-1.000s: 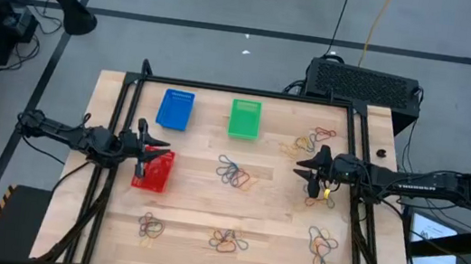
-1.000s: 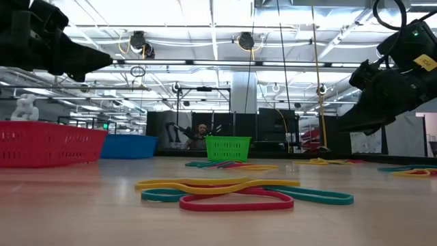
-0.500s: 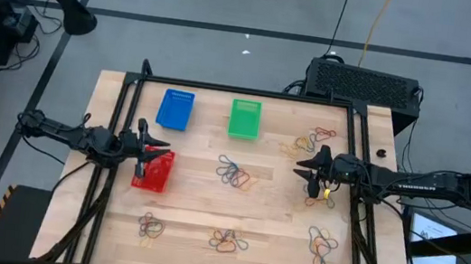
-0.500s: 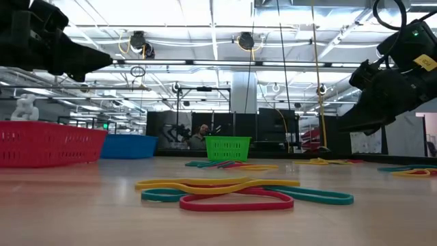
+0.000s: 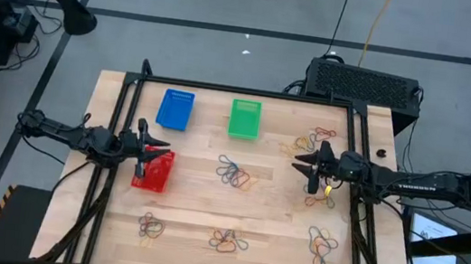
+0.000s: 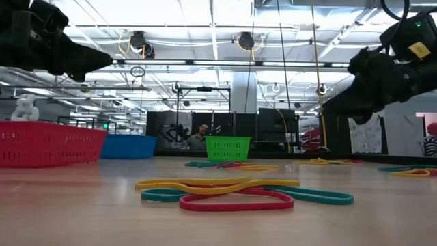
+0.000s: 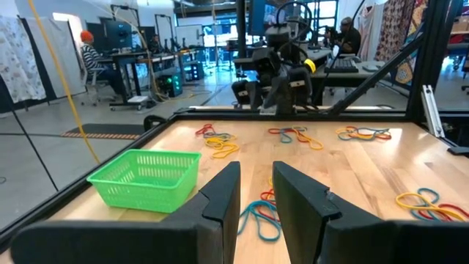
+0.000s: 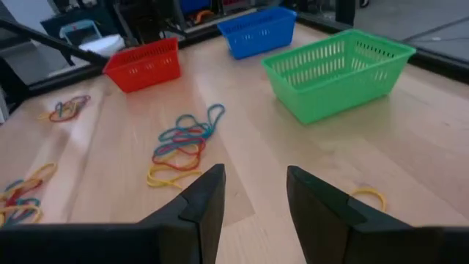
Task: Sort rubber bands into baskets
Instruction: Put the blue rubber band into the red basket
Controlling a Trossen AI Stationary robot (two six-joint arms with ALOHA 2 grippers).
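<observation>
Wooden table: left gripper, fingers apart, above red basket; blue basket, green basket; rubber bands scattered in clusters, probably light, floppy, best pinched by one strand; right gripper, fingers apart, empty.

Red basket cut off by low view's left edge. Single bands in far piles too small to separate from overhead. Baskets appear empty.
</observation>
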